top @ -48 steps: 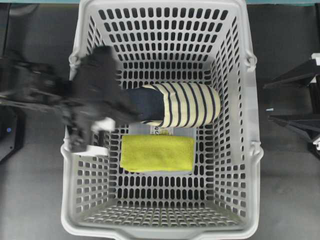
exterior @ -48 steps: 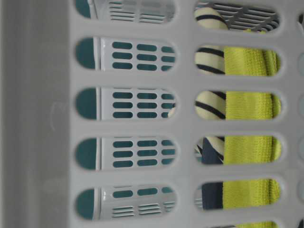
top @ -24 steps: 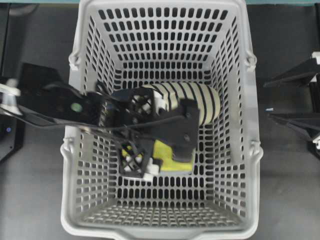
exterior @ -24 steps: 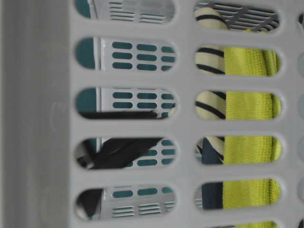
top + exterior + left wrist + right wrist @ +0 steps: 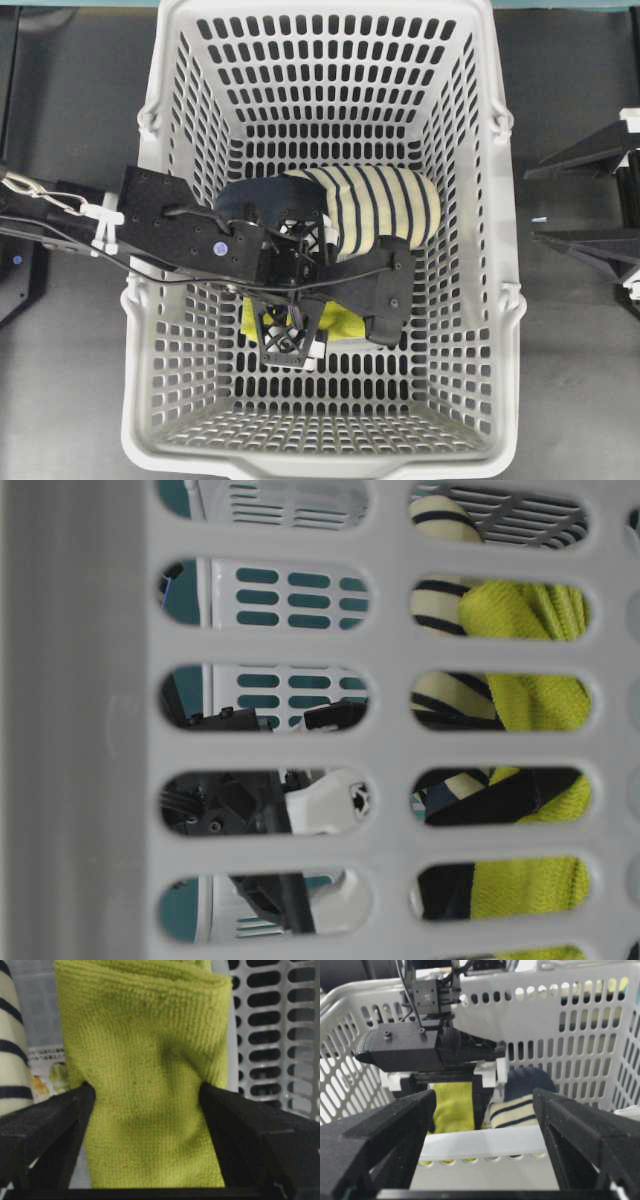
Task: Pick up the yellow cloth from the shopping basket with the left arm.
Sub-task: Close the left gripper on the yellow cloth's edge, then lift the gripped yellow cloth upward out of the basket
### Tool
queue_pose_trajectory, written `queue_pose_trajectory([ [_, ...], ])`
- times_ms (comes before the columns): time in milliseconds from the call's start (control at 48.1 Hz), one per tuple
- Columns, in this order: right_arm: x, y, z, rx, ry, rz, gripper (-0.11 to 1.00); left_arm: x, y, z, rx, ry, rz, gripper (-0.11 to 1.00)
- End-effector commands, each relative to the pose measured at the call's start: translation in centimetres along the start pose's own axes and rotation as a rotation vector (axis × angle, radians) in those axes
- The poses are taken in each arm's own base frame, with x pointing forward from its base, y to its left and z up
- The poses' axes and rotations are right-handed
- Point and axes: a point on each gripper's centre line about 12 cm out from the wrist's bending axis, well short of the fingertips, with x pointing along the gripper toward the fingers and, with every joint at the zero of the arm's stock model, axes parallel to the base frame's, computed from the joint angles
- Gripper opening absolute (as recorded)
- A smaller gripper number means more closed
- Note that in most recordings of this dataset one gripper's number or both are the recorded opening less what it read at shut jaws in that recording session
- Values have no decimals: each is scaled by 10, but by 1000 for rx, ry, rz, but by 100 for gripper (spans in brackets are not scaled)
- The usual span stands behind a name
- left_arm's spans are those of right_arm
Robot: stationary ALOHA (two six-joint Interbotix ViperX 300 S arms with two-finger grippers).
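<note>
cloth: the yellow cloth point(image 5: 145, 1085) lies on a clear plastic pack in the shopping basket point(image 5: 500, 300) beside the slipper point(image 5: 385, 205)
left end effector point(image 5: 142, 1097): fingers apart, straddling the cloth's narrow width; long axis runs away from it
nearer arm: left; right end effector point(image 5: 485, 1125) waits outside, fingers apart

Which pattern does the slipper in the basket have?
The slipper has cream and navy stripes, with a plain navy opening; the overhead view shows it best.
</note>
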Motion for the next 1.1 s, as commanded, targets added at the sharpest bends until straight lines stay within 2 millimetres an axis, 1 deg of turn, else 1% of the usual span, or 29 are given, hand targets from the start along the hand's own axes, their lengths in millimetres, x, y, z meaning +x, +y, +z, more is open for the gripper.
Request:
queue_pose_trajectory([
  [0, 1, 1, 9, 5, -22, 0, 75, 1, 0, -4, 11, 8, 2, 82],
  [83, 1, 0, 8, 5, -17, 0, 75, 2, -1, -8, 20, 20, 2, 76],
  [208, 1, 0, 6, 5, -12, -1, 75, 0, -1, -10, 22, 23, 2, 50],
  [312, 1, 0, 6, 5, -14, 0, 75, -16, 0, -2, 24, -20, 2, 24],
  [353, 1, 0, 6, 6, -14, 0, 75, -25, 0, 4, 23, -45, 3, 19],
  [416, 1, 0, 5, 6, -12, -1, 75, -40, 0, 13, 23, -81, 4, 19],
  [520, 1, 0, 4, 6, -9, -1, 75, -72, 2, 30, 20, -138, 6, 19],
  [603, 1, 0, 3, 6, -9, -1, 74, -105, 3, 42, 17, -163, 9, 19],
  [810, 1, 0, 3, 6, -9, -1, 74, -173, 6, 62, 10, -158, 14, 19],
  [914, 1, 0, 3, 6, -11, -1, 74, -198, 7, 68, 6, -149, 15, 19],
  [977, 1, 0, 2, 6, -9, -1, 74, -208, 7, 71, 4, -142, 15, 19],
  [1081, 1, 0, 2, 6, -11, -1, 74, -212, 7, 76, 1, -118, 17, 19],
])
